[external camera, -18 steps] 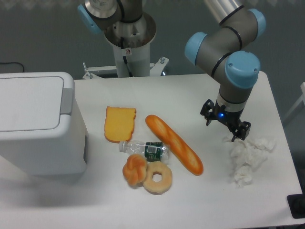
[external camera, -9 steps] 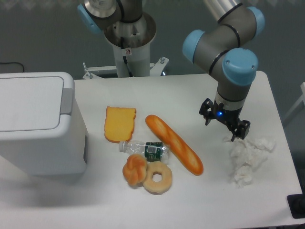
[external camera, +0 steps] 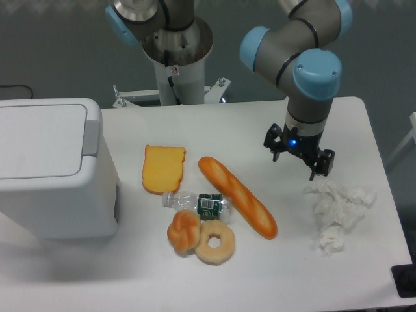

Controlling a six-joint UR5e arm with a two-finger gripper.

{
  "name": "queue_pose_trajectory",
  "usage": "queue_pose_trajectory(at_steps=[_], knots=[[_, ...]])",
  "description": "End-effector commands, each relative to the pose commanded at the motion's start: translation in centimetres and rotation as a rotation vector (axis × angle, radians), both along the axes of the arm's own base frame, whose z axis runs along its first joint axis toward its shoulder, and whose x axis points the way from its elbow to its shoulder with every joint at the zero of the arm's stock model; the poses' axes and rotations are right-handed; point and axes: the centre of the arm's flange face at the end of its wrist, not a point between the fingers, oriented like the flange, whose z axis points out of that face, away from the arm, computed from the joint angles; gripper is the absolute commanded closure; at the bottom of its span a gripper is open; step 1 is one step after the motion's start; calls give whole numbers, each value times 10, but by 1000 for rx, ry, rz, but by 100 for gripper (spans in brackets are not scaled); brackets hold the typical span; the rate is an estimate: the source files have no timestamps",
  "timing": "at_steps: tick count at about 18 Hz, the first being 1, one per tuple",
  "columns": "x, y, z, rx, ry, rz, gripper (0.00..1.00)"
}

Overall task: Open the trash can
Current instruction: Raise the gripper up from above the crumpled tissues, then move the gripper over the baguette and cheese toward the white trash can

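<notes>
White boxy trash can (external camera: 55, 172), flat lid closed, grey push strip.

1. The trash can (external camera: 55, 166) stands at the left edge of the worktop (external camera: 260, 123), lid closed.
2. A slice of bread (external camera: 163, 168) lies right of the trash can.
3. A baguette (external camera: 238, 196) lies diagonally right of the slice.
4. A bottle (external camera: 196, 203) lies on its side below the slice, its end touching the baguette.
5. A bun (external camera: 183, 232) and a bagel (external camera: 215, 242) sit side by side, touching, just in front of the bottle.
6. Crumpled tissue (external camera: 337, 212) lies near the right edge.
7. The gripper (external camera: 298, 158) hangs above the worktop between baguette and tissue, its fingers (external camera: 273, 147) apart.
</notes>
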Motion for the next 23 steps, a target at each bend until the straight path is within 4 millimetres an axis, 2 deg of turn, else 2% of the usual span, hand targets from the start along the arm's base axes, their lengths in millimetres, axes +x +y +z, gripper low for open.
queue_pose_trajectory(at_steps=[2,5,8,10,11,13,15,17,19,23], knots=[[16,14,14,19,16,32,0],[34,34,25,69,2,125,28],[54,50,35,96,2,179,62],[69,63,42,115,-1,207,80],[78,69,49,130,-2,231,85],[93,78,57,160,-19,291,90],[116,92,69,180,-24,311,96],[139,106,79,216,-45,323,96],[159,110,96,259,-62,345,97],[191,124,109,321,-133,355,97]])
